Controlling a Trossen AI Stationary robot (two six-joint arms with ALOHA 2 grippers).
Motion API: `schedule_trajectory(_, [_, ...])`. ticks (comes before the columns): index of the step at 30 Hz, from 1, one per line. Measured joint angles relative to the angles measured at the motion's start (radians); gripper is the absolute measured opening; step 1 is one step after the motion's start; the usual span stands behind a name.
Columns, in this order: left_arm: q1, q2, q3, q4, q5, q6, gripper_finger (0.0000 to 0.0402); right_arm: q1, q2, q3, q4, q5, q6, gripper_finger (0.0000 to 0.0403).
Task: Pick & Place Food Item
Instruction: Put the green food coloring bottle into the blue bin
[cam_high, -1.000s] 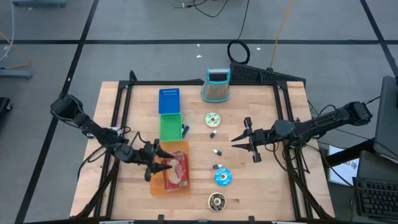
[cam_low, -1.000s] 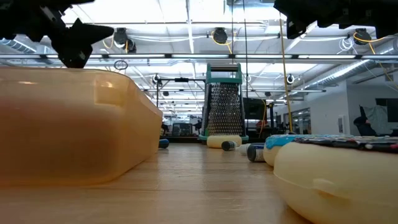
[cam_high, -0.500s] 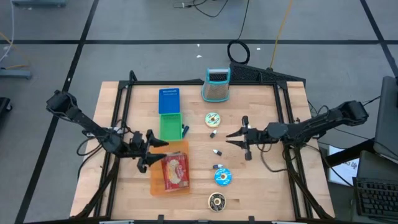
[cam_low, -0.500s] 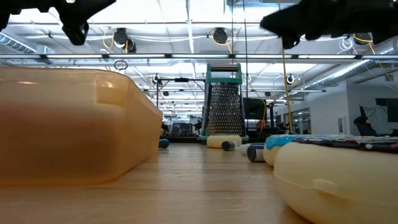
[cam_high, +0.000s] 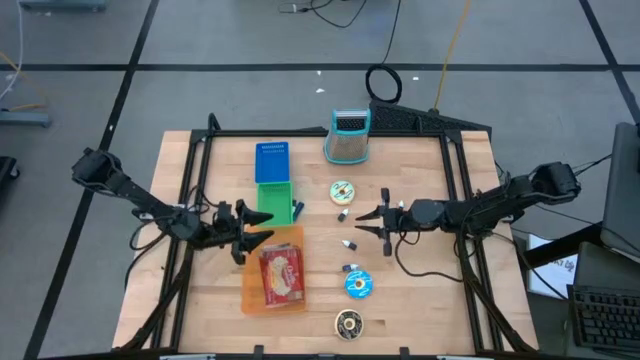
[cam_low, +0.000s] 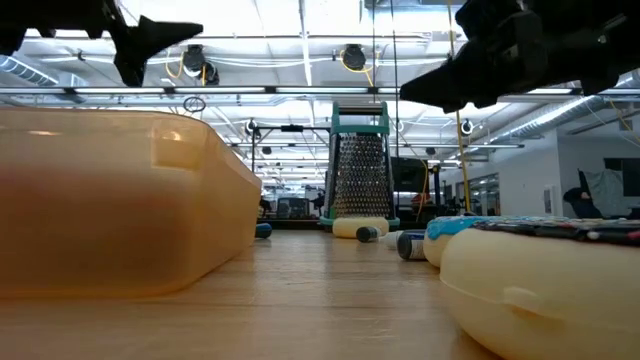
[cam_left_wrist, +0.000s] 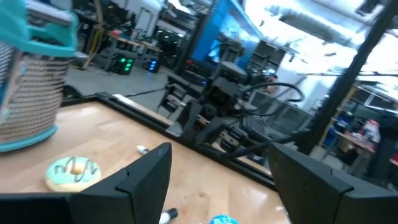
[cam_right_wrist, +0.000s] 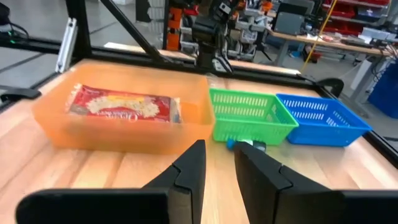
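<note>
- Seen from above: red food packet lying inside orange bin at near left of table.
- Left gripper spread wide, empty, just beyond bin's far-left corner.
- Right gripper narrowly parted, empty, mid-table.
- Low view: packet hidden behind bin's cloudy wall; grater visible far off.

I see a box grater at the table's far edge, a blue basket touching a green basket, and a coiled cable on the floor.
</note>
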Motion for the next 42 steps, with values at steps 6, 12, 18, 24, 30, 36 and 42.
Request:
schedule_trajectory(6, [0.079, 0.000, 0.000, 0.003, 0.000, -0.010, 0.0269, -0.014, 0.000, 0.000, -0.048, 0.000, -0.002, 0.0075])
schedule_trajectory(12, [0.148, -0.001, 0.000, 0.003, 0.000, -0.020, 0.0269, -0.027, 0.000, 0.000, -0.081, 0.000, -0.002, 0.0075])
schedule_trajectory(18, [0.174, -0.001, 0.000, 0.003, 0.000, -0.022, 0.0269, -0.053, 0.000, 0.000, -0.146, 0.001, 0.003, 0.0075])
schedule_trajectory(24, [0.178, -0.001, 0.000, 0.000, 0.046, -0.048, 0.0269, -0.100, -0.044, 0.006, -0.390, 0.152, 0.127, 0.0075])
schedule_trajectory(30, [0.183, -0.001, 0.000, -0.005, 0.053, 0.004, 0.0269, -0.131, -0.087, 0.067, -0.856, 0.318, 0.385, 0.0075])
schedule_trajectory(36, [0.217, -0.001, 0.000, -0.039, 0.053, 0.056, 0.0269, -0.122, -0.087, 0.068, -0.972, 0.311, 0.503, 0.0117])
schedule_trajectory(42, [0.241, -0.001, 0.000, -0.129, 0.076, 0.040, 0.0269, -0.124, -0.096, 0.069, -1.081, 0.256, 0.692, 0.0202])
